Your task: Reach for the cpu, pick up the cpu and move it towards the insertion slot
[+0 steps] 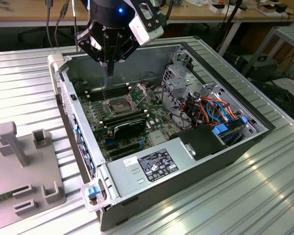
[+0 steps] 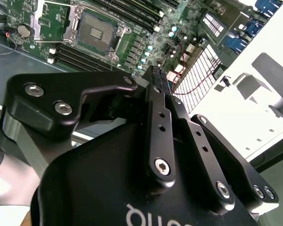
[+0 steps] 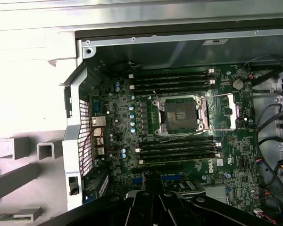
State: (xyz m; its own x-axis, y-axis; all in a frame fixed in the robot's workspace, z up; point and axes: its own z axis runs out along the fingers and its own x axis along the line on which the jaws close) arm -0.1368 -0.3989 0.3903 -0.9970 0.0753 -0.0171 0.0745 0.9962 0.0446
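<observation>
Gripper (image 1: 108,66) black, hung over the open computer case (image 1: 220,164), well apart from the board beneath; in the second wrist view fingers (image 2: 158,122) drawn together, tips pressed against each other. Ribbed metal table (image 1: 264,196) under everything, with a grey fixture (image 1: 19,171) of upright posts lying on it at the exterior view's left, just beside the case. Inside the case, silver power supply (image 1: 127,169) along the near wall, tangle of orange and blue cables (image 1: 213,110) toward the exterior view's right, green motherboard (image 3: 108,127) flat on the floor. Insertion slot (image 3: 180,115) near the board's middle, below the fingertips and slightly toward the exterior view's right. Silvery frame, dark centre, laid bare. Retention plate (image 3: 232,112) swung open to one side of it, near a coin cell (image 3: 236,84). Long black memory slots (image 3: 174,80) in rows on two opposite sides of the socket, close beside it. Whether a cpu is pinched between the closed pads, too hidden there to be sure; cannot tell.
</observation>
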